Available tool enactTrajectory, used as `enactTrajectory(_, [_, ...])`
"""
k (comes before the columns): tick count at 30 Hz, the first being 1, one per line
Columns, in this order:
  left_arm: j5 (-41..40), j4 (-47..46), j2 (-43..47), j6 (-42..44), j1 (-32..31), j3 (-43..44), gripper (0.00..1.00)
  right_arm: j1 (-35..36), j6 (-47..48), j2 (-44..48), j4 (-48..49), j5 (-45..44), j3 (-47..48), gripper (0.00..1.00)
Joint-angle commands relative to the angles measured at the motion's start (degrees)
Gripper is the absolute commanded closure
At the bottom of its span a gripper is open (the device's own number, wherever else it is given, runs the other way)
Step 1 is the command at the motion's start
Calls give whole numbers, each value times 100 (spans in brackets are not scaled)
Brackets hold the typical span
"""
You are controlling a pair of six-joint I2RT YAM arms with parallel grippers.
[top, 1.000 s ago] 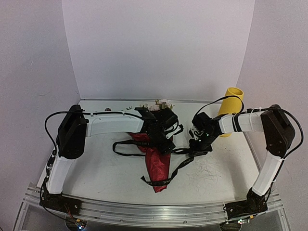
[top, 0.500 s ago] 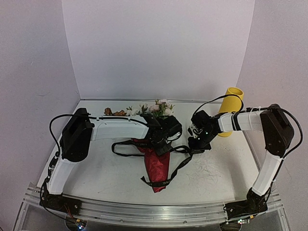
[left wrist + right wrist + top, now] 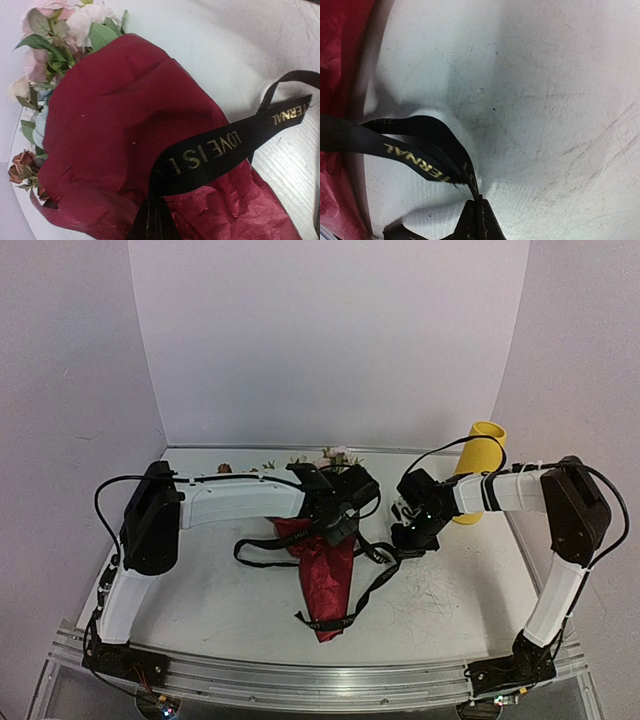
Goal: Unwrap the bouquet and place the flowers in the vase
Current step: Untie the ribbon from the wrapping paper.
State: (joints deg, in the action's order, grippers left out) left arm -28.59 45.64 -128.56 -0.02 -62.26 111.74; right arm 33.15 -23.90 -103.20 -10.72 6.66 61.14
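- ribbon (image 3: 210, 152): black, gold print reads "LOVE IS E…" and "…TERNAL"
- left gripper (image 3: 338, 520) clamped on ribbon above bouquet (image 3: 322, 575), centre
- right gripper (image 3: 408, 537) pinches ribbon, right of bouquet
- vase (image 3: 480, 468) far right

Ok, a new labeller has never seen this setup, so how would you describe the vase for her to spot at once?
Look at the far right corner of the white table, just behind the right arm. The vase stands there, tall and plain; it is the only mustard-yellow thing in view.
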Motion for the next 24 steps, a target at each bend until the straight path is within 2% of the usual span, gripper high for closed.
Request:
enactTrajectory(1, [-582, 71, 823, -692, 3, 161, 100, 16, -32, 107, -319, -308, 224, 97])
enactTrajectory(7, [-1150, 80, 1856, -2210, 295, -1051, 100, -6, 50, 85, -415, -556, 443, 98])
enactTrajectory(10, [-1136, 183, 2584, -3269, 761, -1842, 100, -66, 84, 127, -487, -674, 477, 98])
enactTrajectory(14, [-783, 332, 3580, -4679, 1736, -3017, 100, -199, 62, 315, -633, -1185, 490, 98])
enactTrajectory(18, [-813, 338, 4526, -5624, 2165, -4028, 100, -362, -48, 568, -785, -1652, 489, 98])
enactTrajectory(24, [-677, 361, 5493, -6890, 2695, -5305, 100, -639, -65, 609, -1065, -2033, 698, 97])
